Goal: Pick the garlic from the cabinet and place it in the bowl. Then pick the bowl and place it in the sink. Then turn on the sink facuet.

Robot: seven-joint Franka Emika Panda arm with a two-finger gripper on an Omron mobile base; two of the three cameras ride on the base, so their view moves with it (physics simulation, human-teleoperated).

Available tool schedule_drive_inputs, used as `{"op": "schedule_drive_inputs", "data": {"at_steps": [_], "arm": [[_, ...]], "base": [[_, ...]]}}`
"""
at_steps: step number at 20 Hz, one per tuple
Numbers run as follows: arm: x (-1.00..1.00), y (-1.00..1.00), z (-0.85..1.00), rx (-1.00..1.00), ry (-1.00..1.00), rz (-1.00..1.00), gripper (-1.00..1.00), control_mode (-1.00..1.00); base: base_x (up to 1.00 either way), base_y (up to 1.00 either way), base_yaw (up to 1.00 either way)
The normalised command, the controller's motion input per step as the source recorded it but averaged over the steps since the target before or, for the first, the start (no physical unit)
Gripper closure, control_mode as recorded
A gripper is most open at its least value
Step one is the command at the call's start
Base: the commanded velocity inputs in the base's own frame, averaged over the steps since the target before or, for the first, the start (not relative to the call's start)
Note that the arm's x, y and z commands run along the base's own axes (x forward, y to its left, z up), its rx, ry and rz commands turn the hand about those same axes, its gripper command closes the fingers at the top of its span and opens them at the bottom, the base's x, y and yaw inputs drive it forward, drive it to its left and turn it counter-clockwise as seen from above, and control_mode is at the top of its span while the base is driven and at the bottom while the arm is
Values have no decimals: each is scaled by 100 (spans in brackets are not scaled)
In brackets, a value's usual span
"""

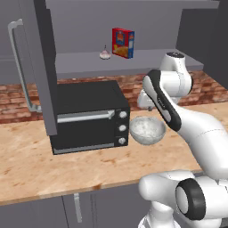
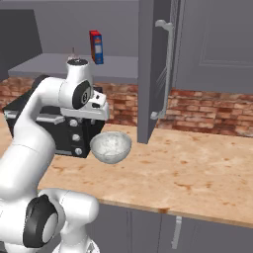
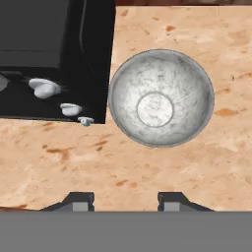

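Left base view
garlic: upper middle of the frame, on the cabinet shelf, just left of the red-and-blue box; upright, thin stem tip pointing straight up; too small to read more.
cabinet door: stands open at the left, seen nearly edge-on, its silver bar handle running top to bottom; the door's top is cut off by the frame.
bowl: centre right, on the wooden counter, mouth up, just right of the black microwave oven; its whole rim is visible, just left of the arm.
gripper: above the bowl, hidden by the forearm; fingers not made out.

Right base view
garlic: only the stem tip rises above the arm's top joint at upper left; the bulb is hidden.
box: upright on the shelf, narrow side toward the camera.
bowl: left of centre on the counter, mouth up, beside the oven, which the arm largely covers.
gripper: the hand sits above the bowl's far rim; finger gap cannot be told here.

Hand view
bowl: upper centre-right, seen straight down into its round hollow, a flat circle at the bottom; whole rim visible.
oven: upper left, cut off by the frame, three pale knobs showing.
gripper: two dark tips at the lower edge, apart at a moderate width, holding nothing, counter showing between them.
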Motion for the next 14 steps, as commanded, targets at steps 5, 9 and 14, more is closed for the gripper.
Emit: {"op": "schedule_drive_inputs", "data": {"at_steps": [5,9,14], "arm": [[-46,23,5,-14,-13,7,-100,-100],[-6,64,81,-12,-34,4,-100,-100],[-6,50,100,-1,-30,0,-100,-100]], "base": [[0,0,0],[0,0,0],[0,0,0]]}}
